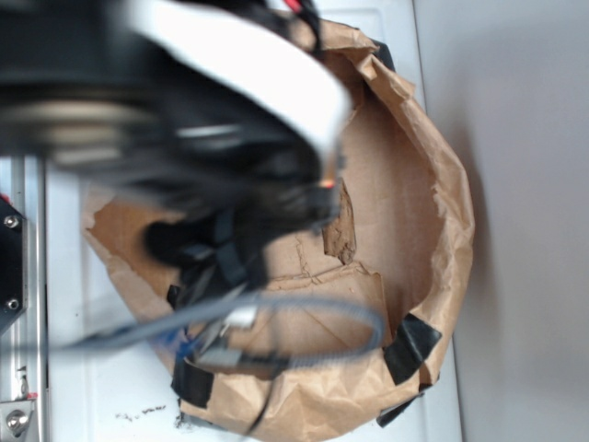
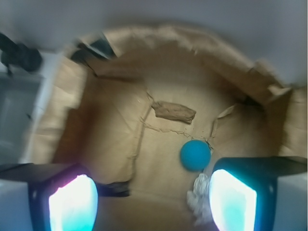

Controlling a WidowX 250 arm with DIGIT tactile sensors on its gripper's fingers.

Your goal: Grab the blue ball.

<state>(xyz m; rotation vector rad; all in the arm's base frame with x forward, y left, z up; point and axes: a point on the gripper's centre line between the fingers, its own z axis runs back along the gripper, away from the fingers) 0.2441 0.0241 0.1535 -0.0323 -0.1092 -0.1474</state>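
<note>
The end effector (image 2: 153, 199) hangs spread and empty, the blue ball (image 2: 195, 155) just beyond its fingertips, beside the paper wad (image 2: 198, 199).

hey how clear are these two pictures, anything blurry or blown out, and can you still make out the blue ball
Exterior view: the arm fills the foreground as a dark out-of-focus smear, hiding the ball; the paper nest behind is fairly sharp. Wrist view: soft all over, the end effector fingers glare white-cyan, yet the blue ball reads clearly beside the paper wad.
</note>
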